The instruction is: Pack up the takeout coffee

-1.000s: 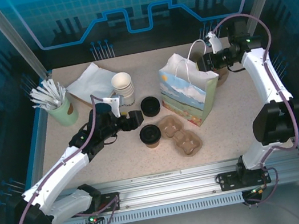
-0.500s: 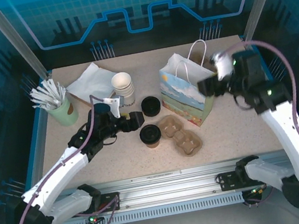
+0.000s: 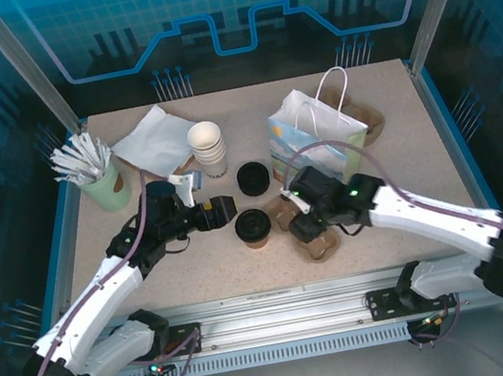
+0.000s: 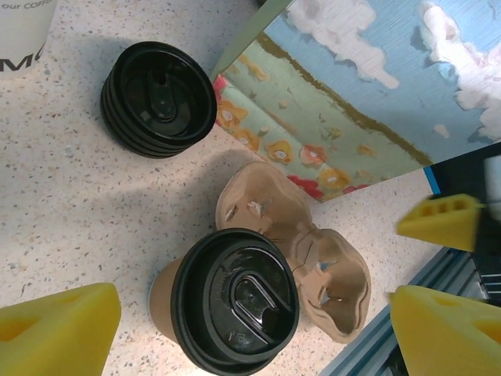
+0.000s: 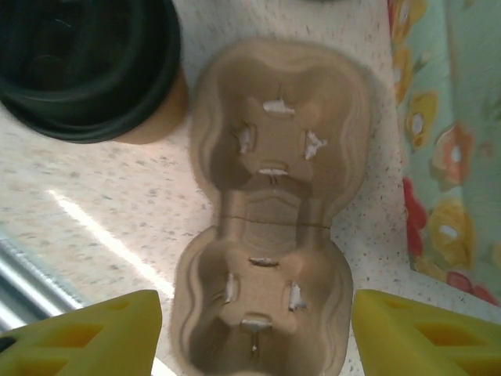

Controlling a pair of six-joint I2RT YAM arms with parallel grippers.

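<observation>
The takeout coffee (image 3: 253, 228), a tan cup under a black lid, stands upright just left of a brown cardboard cup carrier (image 3: 324, 241). My left gripper (image 3: 226, 210) hovers open a little to the cup's left. In the left wrist view the coffee (image 4: 235, 301) sits between and ahead of the yellow fingers (image 4: 59, 329), untouched. My right gripper (image 3: 300, 228) is open over the carrier. In the right wrist view its fingers (image 5: 427, 333) straddle the near cell of the carrier (image 5: 266, 227), with the coffee (image 5: 86, 63) at the top left.
A flowered paper bag (image 3: 318, 152) stands open behind the carrier. A stack of loose black lids (image 3: 252, 178), stacked white cups (image 3: 209, 149), napkins (image 3: 153, 139) and a green cup of stirrers (image 3: 99, 181) lie at the back left. The metal rail (image 3: 280, 295) runs along the front.
My right arm has swung from behind the bag round to the front and come down over the carrier. The left gripper has shifted slightly toward the front.
</observation>
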